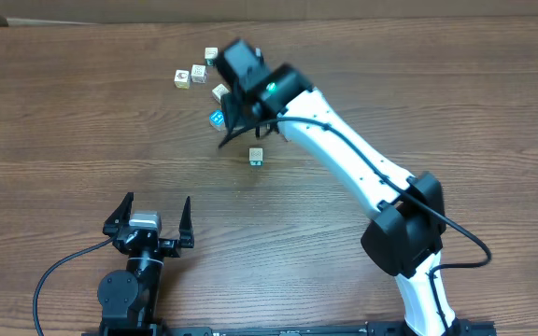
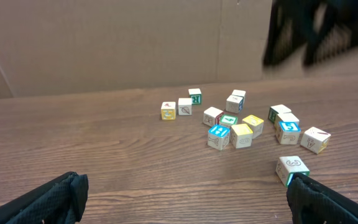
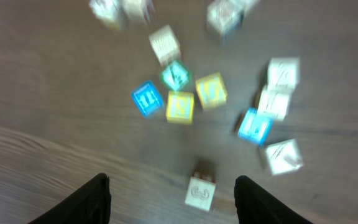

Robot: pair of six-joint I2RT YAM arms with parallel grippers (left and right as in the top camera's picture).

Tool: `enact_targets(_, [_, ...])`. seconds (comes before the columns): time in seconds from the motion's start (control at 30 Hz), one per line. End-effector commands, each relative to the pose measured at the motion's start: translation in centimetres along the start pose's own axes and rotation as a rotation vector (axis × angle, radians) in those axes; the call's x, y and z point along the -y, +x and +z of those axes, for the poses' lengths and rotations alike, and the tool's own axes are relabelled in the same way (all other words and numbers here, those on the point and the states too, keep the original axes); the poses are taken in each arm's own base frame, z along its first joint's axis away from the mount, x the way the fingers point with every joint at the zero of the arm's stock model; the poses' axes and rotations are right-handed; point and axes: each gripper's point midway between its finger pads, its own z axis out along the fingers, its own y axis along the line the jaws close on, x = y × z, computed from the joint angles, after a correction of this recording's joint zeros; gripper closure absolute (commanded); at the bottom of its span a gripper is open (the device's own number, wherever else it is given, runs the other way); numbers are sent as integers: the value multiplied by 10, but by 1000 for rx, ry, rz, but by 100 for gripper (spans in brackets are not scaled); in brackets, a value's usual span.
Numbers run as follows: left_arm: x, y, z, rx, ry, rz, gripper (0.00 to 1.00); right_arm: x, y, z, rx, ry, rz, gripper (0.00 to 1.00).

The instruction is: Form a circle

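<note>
The left gripper (image 1: 157,202) spreads wide, empty. Beyond it the blurred right gripper (image 3: 173,183) has its fingers apart on nothing, one whitish toy cube (image 3: 199,191) well below its tips. Farther ahead, the loose cluster of whitish, yellow and blue cubes (image 2: 242,134) is mostly hidden overhead by the arm.

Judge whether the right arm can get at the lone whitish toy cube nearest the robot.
Probably yes: the right tool hangs well above the lone whitish toy cube, jaws apart, nothing between them.

Blue cube (image 2: 219,132): white H on top face. Teal-edged cube (image 2: 195,96), back of scatter: letter resembling R, uncertain. Second blue cube (image 2: 289,129): white mark, not legible. Right wrist view: cube faces too blurred to read.
</note>
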Motion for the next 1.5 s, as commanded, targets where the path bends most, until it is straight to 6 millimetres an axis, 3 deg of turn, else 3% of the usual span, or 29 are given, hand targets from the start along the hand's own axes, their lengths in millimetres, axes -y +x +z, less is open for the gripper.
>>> enact_targets(0.0, [0, 0, 0, 6, -2, 12, 0, 20, -39, -30, 96, 0, -4, 39])
enact_targets(0.13, [0, 0, 0, 6, -2, 12, 0, 48, -55, -25, 118, 24, 47, 36])
enact_targets(0.33, [0, 0, 0, 6, -2, 12, 0, 83, -52, 19, 60, 75, 52, 32])
enact_targets(0.57, [0, 0, 0, 6, -2, 12, 0, 94, -38, 79, -4, 104, 20, 29])
enact_targets(0.8, [0, 0, 0, 6, -2, 12, 0, 97, -29, 123, -17, 110, 19, 28])
enact_targets(1.23, [0, 0, 0, 6, -2, 12, 1, 115, -17, 162, -42, 127, -10, 33])
enact_targets(1.47, [0, 0, 0, 6, -2, 12, 1, 116, -19, 169, -14, 124, -11, 38])
